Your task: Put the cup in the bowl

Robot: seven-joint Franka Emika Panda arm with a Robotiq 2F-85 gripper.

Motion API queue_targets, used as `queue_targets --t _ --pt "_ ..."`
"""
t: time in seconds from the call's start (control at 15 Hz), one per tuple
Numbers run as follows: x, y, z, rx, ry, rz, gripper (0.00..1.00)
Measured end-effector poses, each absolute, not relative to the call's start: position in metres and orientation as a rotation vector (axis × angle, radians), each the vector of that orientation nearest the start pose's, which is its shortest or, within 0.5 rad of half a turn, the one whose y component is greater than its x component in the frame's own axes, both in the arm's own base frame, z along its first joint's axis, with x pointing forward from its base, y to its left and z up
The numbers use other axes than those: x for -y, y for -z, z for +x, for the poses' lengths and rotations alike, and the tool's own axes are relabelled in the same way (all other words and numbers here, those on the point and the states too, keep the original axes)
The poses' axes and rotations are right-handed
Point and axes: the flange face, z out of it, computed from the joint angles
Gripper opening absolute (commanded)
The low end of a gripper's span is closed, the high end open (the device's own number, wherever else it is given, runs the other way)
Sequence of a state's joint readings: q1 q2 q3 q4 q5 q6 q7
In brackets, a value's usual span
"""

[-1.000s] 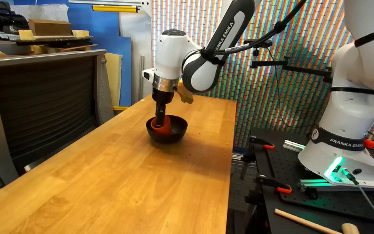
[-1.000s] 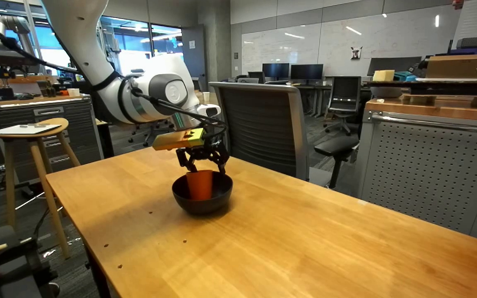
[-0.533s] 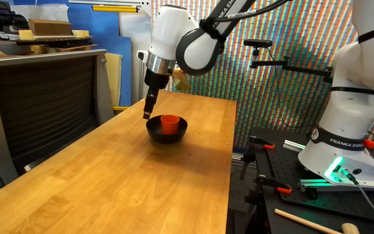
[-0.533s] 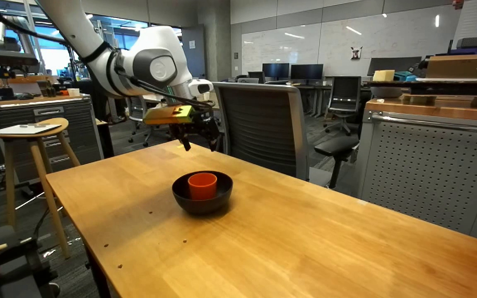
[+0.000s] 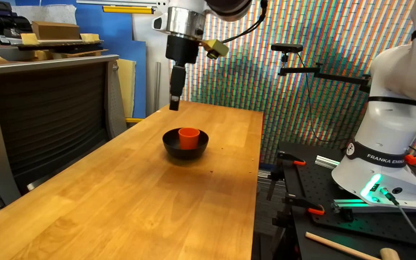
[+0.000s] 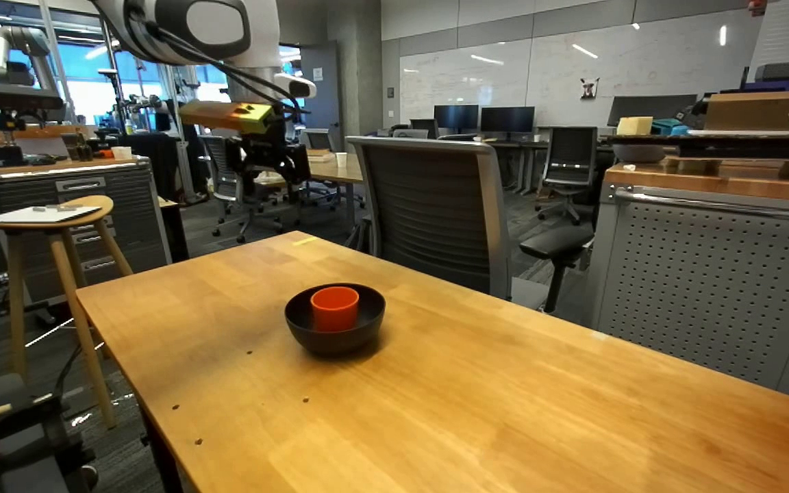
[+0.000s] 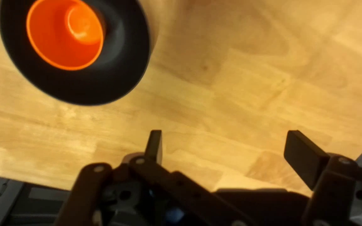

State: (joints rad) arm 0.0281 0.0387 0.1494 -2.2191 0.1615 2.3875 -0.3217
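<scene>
The orange-red cup stands upright inside the black bowl in both exterior views, with the cup [image 5: 189, 139] [image 6: 335, 309] rising a little above the rim of the bowl [image 5: 185, 154] [image 6: 331, 344]. In the wrist view the cup [image 7: 58, 37] shows at the upper left with its open mouth facing the camera, inside the bowl [image 7: 105, 86]. My gripper [image 5: 174, 104] is well above the table, up and away from the bowl; it also shows in an exterior view [image 6: 271, 186]. In the wrist view its fingers [image 7: 225, 138] are wide apart with only table between them.
The bowl stands on the wooden table [image 5: 139, 202] [image 6: 504, 397]. An office chair [image 5: 56, 119] [image 6: 429, 212] stands along one long side of the table. The robot's base [image 5: 377, 173] stands on a black bench at the other side.
A second ago my gripper was at the cup, which leaned in the bowl. The gripper has come off it and risen away. The cup now stands upright; the bowl has not moved.
</scene>
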Motion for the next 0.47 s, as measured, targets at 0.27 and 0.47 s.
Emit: queue_targets --t 0.27,0.47 --pt "-0.065 -0.398 0.476 0.618 -0.176 -2.993 1.0" --pt "-0.046 -0.423 0.456 0.599 -0.23 -3.019 1.0"
